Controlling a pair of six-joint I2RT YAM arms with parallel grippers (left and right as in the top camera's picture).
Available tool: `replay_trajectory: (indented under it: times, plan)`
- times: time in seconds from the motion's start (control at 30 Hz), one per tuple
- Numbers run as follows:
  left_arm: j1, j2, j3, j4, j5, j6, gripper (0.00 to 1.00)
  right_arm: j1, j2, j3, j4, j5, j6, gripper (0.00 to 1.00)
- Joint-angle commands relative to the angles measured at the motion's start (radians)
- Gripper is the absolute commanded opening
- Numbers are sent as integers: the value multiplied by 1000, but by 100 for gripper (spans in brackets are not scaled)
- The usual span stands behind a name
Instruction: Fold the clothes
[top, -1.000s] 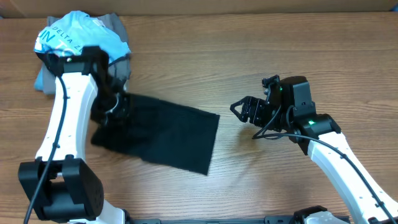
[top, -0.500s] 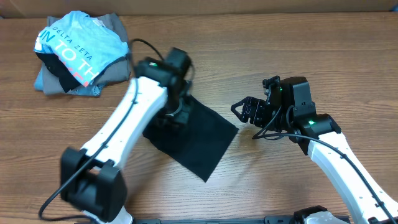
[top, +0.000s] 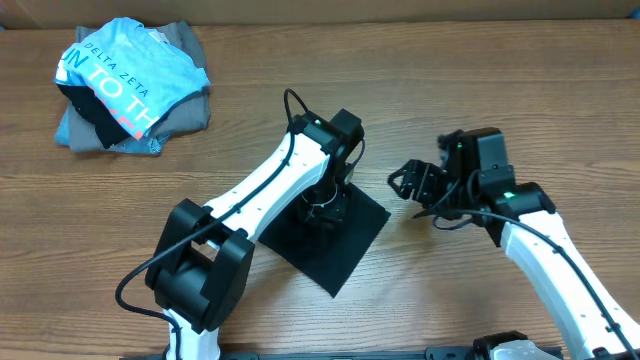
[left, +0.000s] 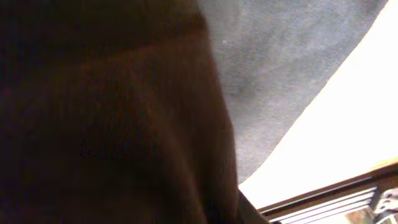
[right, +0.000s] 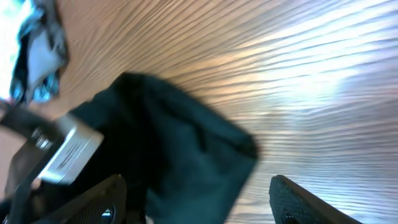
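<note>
Black garment (top: 345, 245) lies flat at the middle of the table (top: 450, 80). Soft, light and limp, it is probably best pinched at a corner. Left gripper (top: 322, 212) hovers over it, finger state indiscernible; right gripper (top: 401, 180) hovers beside, fingers apart.

The clothes (top: 345, 250) were plain black. The far-left shirt (top: 120, 70) was light blue with white lettering; the table (top: 420, 60) was brown wood-grain.
</note>
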Motion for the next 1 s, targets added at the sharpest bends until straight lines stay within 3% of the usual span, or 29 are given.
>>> replay_trajectory:
  times: [0.0,0.5,0.63,0.9,0.97]
  plan:
    - [-9,3,4,11,53,-37,36,-49,-15,3,-2,48,20,77]
    - [-136,3,4,75,134,-51,27,-64,-15,3,-2,45,15,77]
    - [-137,2,45,-3,0,-86,21,-65,-15,3,-25,45,13,78]
    - [-59,-46,249,-140,-198,-56,32,-65,-15,3,-35,45,12,78]
    - [-46,-52,258,-140,-265,-58,28,-65,-15,3,-39,45,12,78]
